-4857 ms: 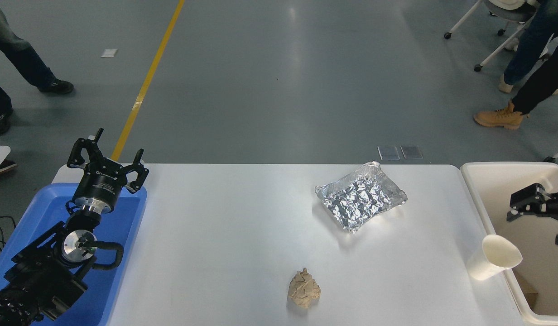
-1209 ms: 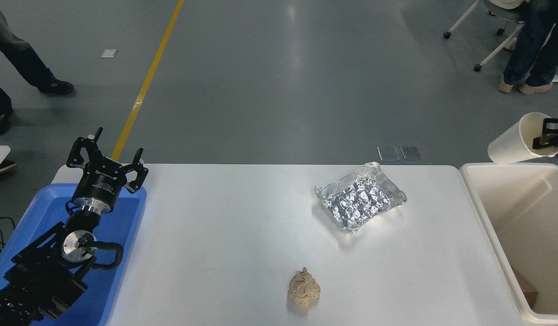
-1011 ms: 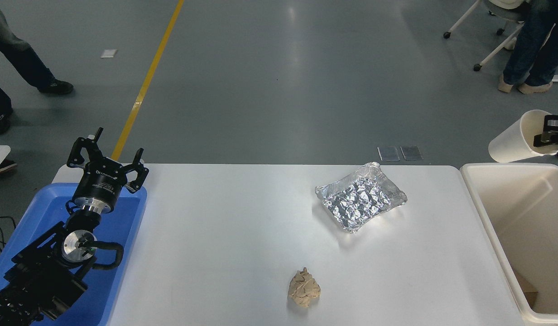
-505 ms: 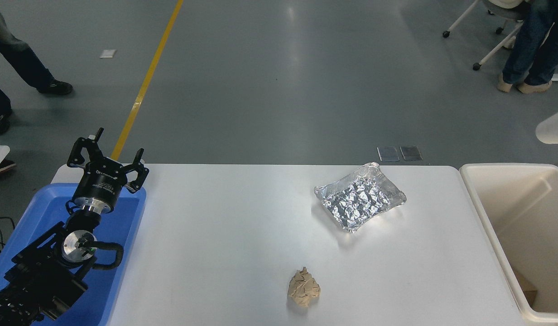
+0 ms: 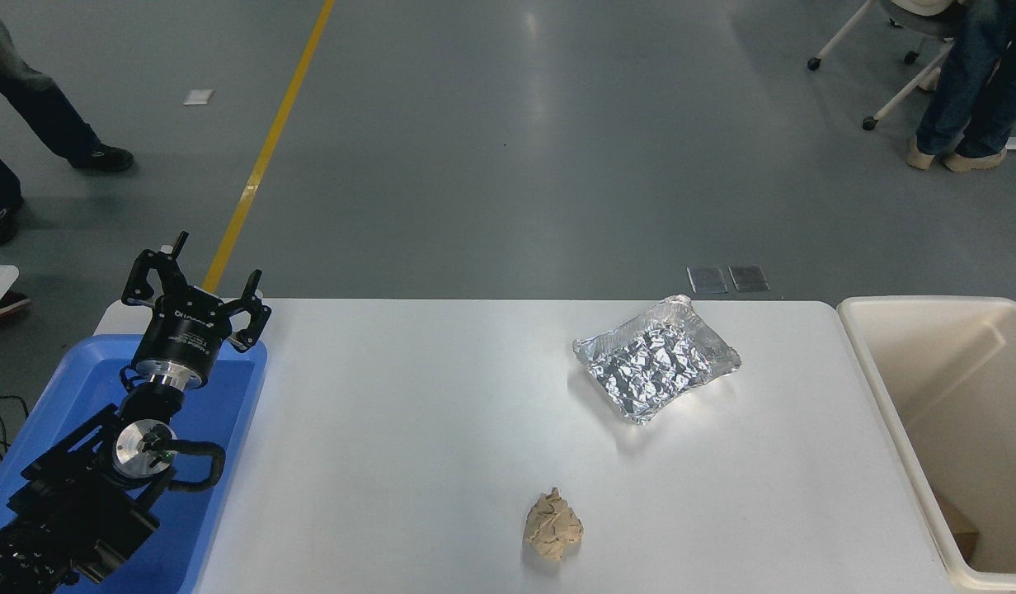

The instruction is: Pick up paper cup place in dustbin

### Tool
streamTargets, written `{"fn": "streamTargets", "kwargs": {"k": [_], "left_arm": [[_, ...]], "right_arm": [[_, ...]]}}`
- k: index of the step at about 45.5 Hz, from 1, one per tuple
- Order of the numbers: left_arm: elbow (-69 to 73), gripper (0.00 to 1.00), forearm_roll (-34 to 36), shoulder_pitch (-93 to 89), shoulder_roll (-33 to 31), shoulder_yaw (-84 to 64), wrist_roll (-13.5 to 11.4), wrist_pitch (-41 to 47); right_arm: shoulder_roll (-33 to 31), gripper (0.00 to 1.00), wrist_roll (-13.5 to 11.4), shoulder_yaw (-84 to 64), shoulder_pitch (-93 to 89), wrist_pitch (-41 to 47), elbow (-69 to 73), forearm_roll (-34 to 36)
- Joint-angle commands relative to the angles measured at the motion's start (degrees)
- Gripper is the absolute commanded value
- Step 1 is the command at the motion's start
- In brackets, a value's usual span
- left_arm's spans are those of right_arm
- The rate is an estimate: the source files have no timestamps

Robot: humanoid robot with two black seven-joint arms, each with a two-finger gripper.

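paper cup and right gripper are both out of view. dustbin [image 5: 887,388] stands against the worktop's [image 5: 434,429] right edge. crinkled foil tray [image 5: 656,359] lies nearest it, a tan paper wad [image 5: 553,525] near the front edge. left gripper [image 5: 196,289] sits parked over the blue tray [image 5: 228,412], fingers spread apart.

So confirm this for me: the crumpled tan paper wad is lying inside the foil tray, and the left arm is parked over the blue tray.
Not quite. The head view shows the crumpled tan paper wad lying on the bare white table, nearer the robot than the foil tray and apart from it. The rest holds: the left gripper is parked over the blue tray.
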Motion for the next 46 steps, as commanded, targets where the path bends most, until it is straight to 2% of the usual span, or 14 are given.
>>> {"fn": "streamTargets", "kwargs": {"k": [1,21,37,38,40,45,46], "left_arm": [[-0.03,0.99,0.05,0.00,0.00,0.00,0.00,0.00],[-0.03,0.99,-0.04,0.00,0.00,0.00,0.00,0.00],[0.06,0.99,0.05,0.00,0.00,0.00,0.00,0.00],[-0.03,0.99,-0.04,0.00,0.00,0.00,0.00,0.00],[-0.03,0.99,-0.04,0.00,0.00,0.00,0.00,0.00],[0.06,0.99,-0.04,0.00,0.00,0.00,0.00,0.00],[0.06,0.99,0.05,0.00,0.00,0.00,0.00,0.00]], "right_arm": [[3.46,0.00,-2.46,5.53,-9.07,-8.08,-0.95,5.73],[10.93,0.00,-2.46,14.23,-16.11,-13.98,-1.21,6.52],[11.46,0.00,-2.46,14.32,-17.07,-14.33,-1.57,6.79],[11.46,0.07,-2.46,14.41,-17.07,-14.33,-1.48,6.79],[11.46,0.29,-2.46,14.41,-17.07,-14.33,-1.48,6.79],[11.29,1.00,-2.37,14.15,-16.99,-14.33,-1.30,6.70],[11.29,1.00,-2.37,14.15,-16.81,-14.24,-0.96,6.70]]}}
